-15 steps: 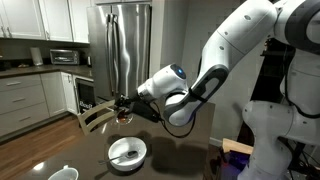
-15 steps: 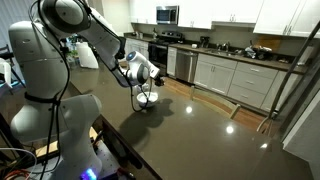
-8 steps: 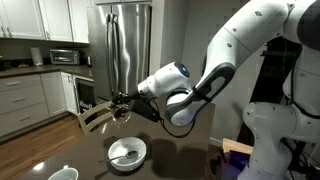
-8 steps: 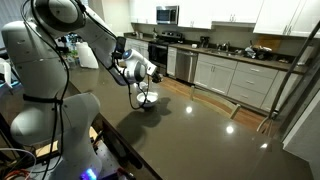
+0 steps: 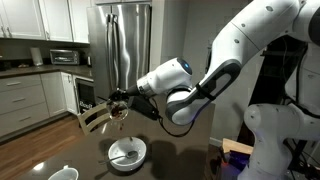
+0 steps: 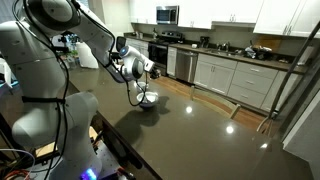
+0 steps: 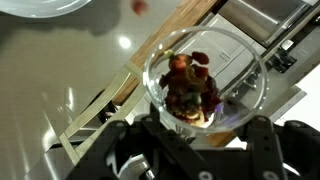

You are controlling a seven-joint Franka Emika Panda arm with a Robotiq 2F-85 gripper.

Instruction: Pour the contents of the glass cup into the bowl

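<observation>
**Aloft, the glass cup hangs tipped above the bowl**

Clearly the jaws are clamped on the glass cup (image 5: 120,112), one dark finger on each side of it, as the wrist view shows. The cup is held in the air, off the desk (image 5: 175,150), and is tipped so that the wrist camera looks straight into its round mouth (image 7: 205,85). The contents (image 7: 190,88), a small clump of reddish-brown bits, lie inside the glass against its lower wall. One more reddish bit (image 7: 140,7) shows outside the cup, near the bowl's rim; whether it is in the air or lying on something cannot be told.

The bowl (image 5: 127,152) stands on the dark desk below the cup, near the desk edge where a wooden chair (image 5: 92,117) stands. In an exterior view the bowl (image 6: 147,100) sits toward the far end of the long desk, under the arm's wrist. A small white cup (image 5: 62,173) stands on the desk well apart from the bowl. Behind the arm stands a steel fridge (image 5: 120,45).
</observation>
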